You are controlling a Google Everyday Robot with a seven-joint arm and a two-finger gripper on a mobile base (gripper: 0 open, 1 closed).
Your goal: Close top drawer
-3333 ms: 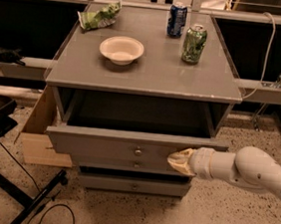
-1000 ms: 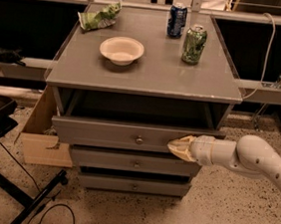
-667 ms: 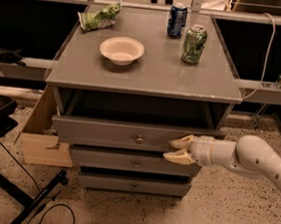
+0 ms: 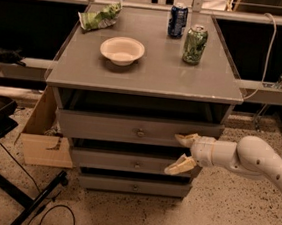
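Note:
The top drawer is the uppermost grey drawer of the cabinet, with a small round knob at its centre. Its front stands slightly forward of the cabinet frame, with a dark gap above it. My gripper is at the drawer's right front, on the white arm coming in from the right. Its two tan fingers are spread open; the upper fingertip touches the top drawer's front, the lower one hangs over the middle drawer. It holds nothing.
On the grey cabinet top stand a white bowl, a green can, a blue can and a green chip bag. Two similar drawers sit below. A cardboard box and a black stand are at the left.
The top drawer has slid inward from well open to partly open. My gripper followed it toward the cabinet, and its fingers have spread open from a closed tip.

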